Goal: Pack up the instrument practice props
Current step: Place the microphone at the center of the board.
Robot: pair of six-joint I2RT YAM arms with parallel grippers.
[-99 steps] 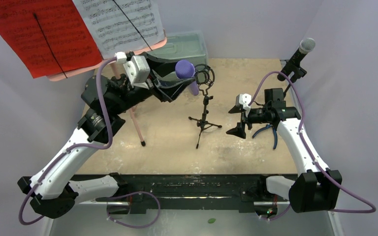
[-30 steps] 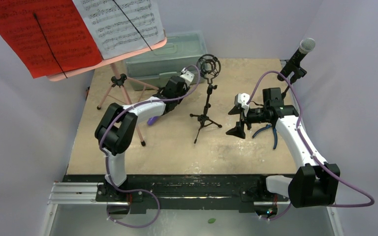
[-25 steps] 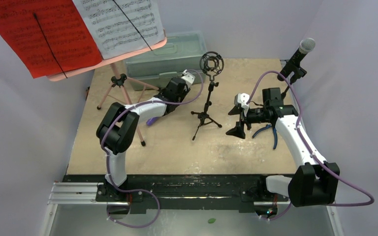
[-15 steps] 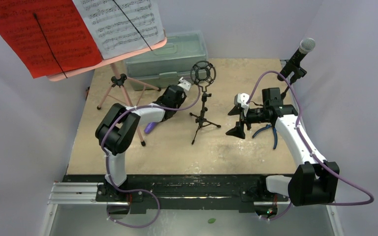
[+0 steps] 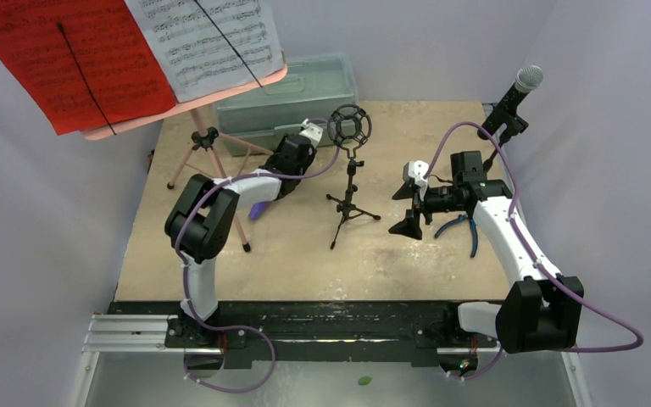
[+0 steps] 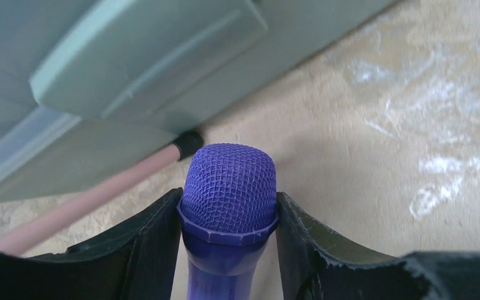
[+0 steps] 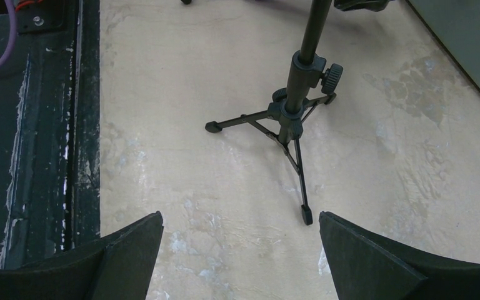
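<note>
My left gripper [image 5: 288, 165] is shut on the purple microphone [image 6: 228, 187], its fingers [image 6: 147, 244] clamped on either side of the mesh head. It is low over the table in front of the grey-green case [image 5: 305, 89]; the handle tip [image 5: 256, 209] sticks out under my arm. A small black stand with a ring mount [image 5: 349, 127] stands mid-table and also shows in the right wrist view [image 7: 294, 119]. My right gripper [image 5: 411, 208] is open and empty to the right of it. The black silver-headed microphone [image 5: 521, 89] sits in its mount at the far right. The pink tripod [image 5: 212, 144] carries the red page [image 5: 68, 59] and the white page [image 5: 208, 38].
The case's closed lid fills the top of the left wrist view [image 6: 144, 56], with a pink tripod leg [image 6: 87, 209] against its front. Blue-handled pliers [image 5: 466, 229] lie under my right wrist. The black rail [image 5: 322, 326] runs along the near table edge.
My left gripper has come down from the ring mount with the purple microphone and shifted left toward the case. The black stand has shifted slightly left. My right arm has not moved.
</note>
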